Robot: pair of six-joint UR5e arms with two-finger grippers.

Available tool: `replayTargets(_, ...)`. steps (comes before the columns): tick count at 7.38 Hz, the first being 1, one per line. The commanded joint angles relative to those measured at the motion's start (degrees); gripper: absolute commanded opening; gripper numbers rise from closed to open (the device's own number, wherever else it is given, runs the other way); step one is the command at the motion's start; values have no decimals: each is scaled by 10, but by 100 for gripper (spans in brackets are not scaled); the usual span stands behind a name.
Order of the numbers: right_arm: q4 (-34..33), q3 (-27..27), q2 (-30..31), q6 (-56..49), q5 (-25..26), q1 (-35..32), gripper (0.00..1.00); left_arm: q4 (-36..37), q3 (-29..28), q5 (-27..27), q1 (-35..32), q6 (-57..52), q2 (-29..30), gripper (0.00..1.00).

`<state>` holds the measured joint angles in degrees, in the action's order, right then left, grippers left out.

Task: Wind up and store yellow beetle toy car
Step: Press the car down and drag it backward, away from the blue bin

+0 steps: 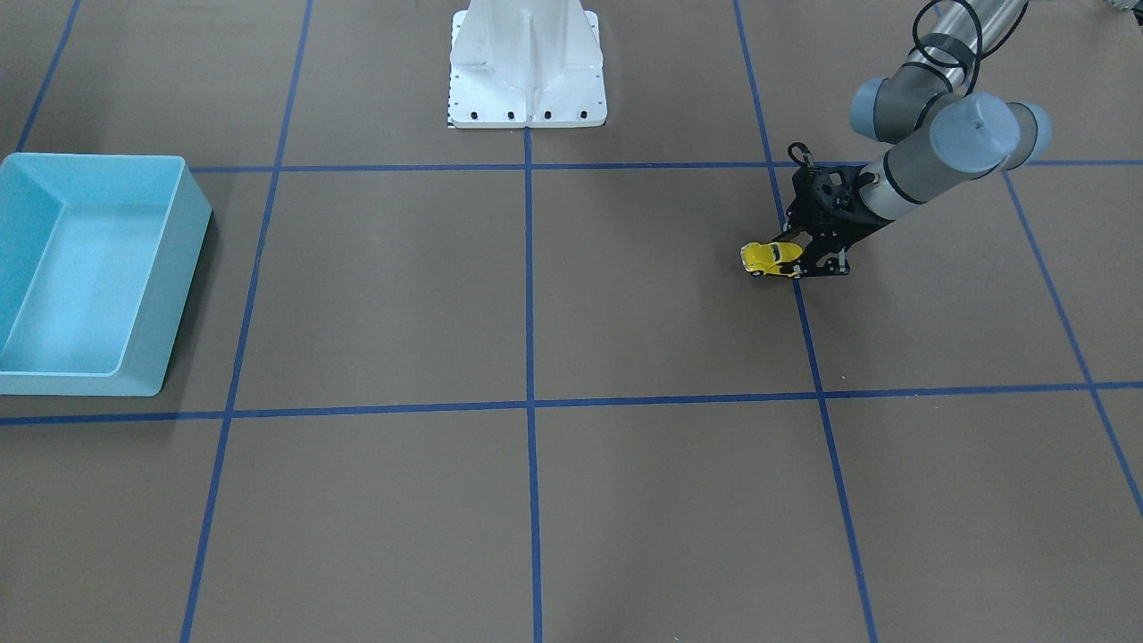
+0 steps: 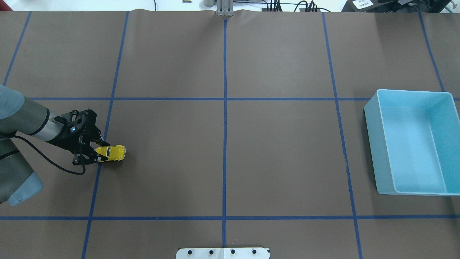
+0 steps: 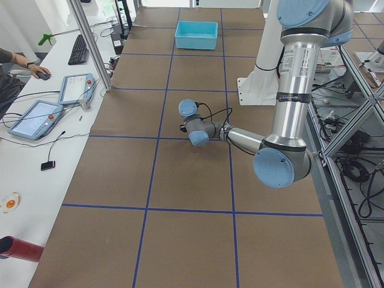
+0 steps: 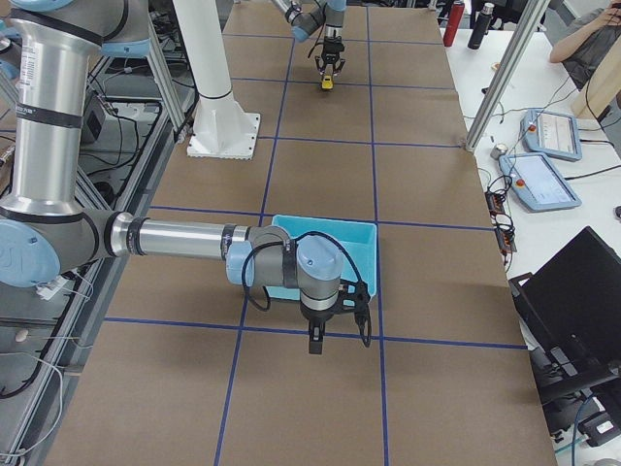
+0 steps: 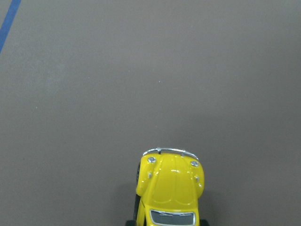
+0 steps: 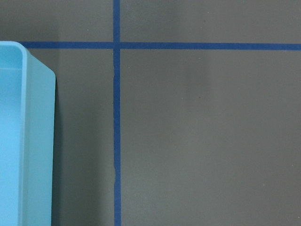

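The yellow beetle toy car (image 2: pixel 114 152) is held just above the brown table at the robot's left, its nose pointing toward the table's middle. It also shows in the front-facing view (image 1: pixel 770 258) and the left wrist view (image 5: pixel 170 188). My left gripper (image 2: pixel 100 153) reaches in low from behind and its black fingers close on the car's rear half; it also shows in the front-facing view (image 1: pixel 802 259). My right gripper (image 4: pixel 315 342) shows only in the exterior right view, pointing down beside the light blue bin (image 4: pixel 325 229); it is open.
The light blue bin (image 2: pixel 373 144) stands empty at the robot's far right, and its wall also shows in the front-facing view (image 1: pixel 183 268) and the right wrist view (image 6: pixel 33 141). The white robot base (image 1: pixel 527 62) stands at mid-table. Blue tape lines grid the brown mat.
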<state>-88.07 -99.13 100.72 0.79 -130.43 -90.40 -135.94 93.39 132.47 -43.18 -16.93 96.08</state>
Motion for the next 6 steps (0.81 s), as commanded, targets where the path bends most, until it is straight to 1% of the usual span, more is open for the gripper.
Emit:
replayTargets(1,0,0,0,0,0,0,100,-3,0,19,-1,-13,-5,0)
replayTargets(2,0,0,0,0,0,0,100,-2,-2,21,-2,-45,-7,0)
replayTargets(4,0,1,1,0,0,0,100,-3,0,22,-2,-51,-23,0)
replayTargets(5,0,1,1,0,0,0,100,-5,0,41,-5,-51,-26,0)
replayTargets(6,0,2,1,0,0,0,100,-6,-2,45,-10,-51,-26,0)
